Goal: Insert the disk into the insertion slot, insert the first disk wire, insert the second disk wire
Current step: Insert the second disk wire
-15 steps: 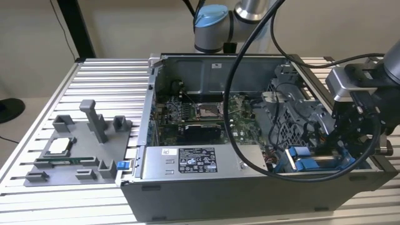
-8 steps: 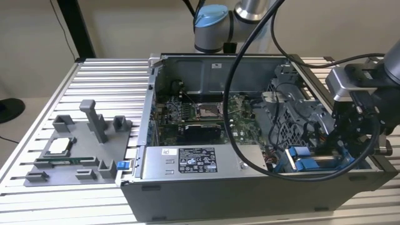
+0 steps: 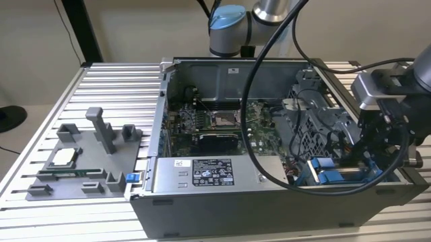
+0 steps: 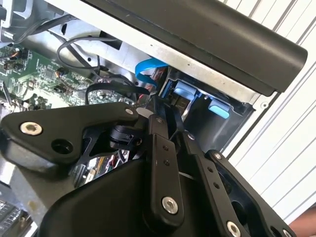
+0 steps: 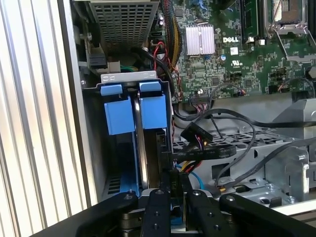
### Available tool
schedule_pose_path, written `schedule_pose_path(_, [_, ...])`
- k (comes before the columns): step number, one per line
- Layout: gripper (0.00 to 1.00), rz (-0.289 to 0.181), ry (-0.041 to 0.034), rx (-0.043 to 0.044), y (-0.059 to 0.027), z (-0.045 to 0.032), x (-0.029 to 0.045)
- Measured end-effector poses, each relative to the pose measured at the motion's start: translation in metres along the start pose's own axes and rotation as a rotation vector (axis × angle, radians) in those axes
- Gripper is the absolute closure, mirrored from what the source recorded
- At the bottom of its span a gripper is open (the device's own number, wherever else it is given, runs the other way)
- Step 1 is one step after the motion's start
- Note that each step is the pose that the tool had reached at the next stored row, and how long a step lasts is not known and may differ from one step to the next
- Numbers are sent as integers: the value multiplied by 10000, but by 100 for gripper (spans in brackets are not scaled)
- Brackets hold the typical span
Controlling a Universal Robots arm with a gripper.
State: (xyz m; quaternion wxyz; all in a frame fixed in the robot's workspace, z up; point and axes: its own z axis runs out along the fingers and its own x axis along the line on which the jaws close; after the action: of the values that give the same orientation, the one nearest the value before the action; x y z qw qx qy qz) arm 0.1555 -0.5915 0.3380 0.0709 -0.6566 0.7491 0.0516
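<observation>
Standing on edge in the insertion slot [image 5: 111,90], the disk [image 5: 142,158] is showing as a thin silver-metal rim between smooth, bright blue plastic panels, and is appearing seated; the slot's square blue tabs are capping its far end; in the exterior view the slot [image 3: 326,174] is sitting in the near corner of the open computer case [image 3: 269,212], on the exterior view's right. The gripper [image 5: 174,175] is hovering just beside the disk's other end, so the disk's long axis is running straight away from it toward the tabs; whether it is clasping anything cannot be told. A black wire connector [image 5: 197,133] with matt, looping black leads is lying near the gripper, on the side away from the case wall; the green circuit board [image 5: 237,54] is lying beyond; the ribbed aluminium table [image 3: 108,80] is carrying the case.
</observation>
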Motion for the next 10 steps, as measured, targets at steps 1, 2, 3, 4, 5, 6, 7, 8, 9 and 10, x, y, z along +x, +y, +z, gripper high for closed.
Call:
schedule_pose_path(1, [100,9,0,2,0,2,0])
schedule_pose_path(2, [100,23,1,4,0,4,1])
schedule_pose_path(3, [100,40,3,7,-1,5,2])
schedule_pose_path(4, [100,62,4,12,-1,7,3])
schedule_pose_path(5, [100,93,3,17,0,8,4])
schedule_pose_path(6, [100,125,3,22,0,9,4])
schedule_pose_path(7, [100,161,4,28,0,10,5])
schedule_pose_path(8, [100,195,4,34,-1,11,6])
schedule_pose_path(9, [100,238,3,42,-1,12,9])
schedule_pose_path(10, [100,283,4,50,-1,11,11])
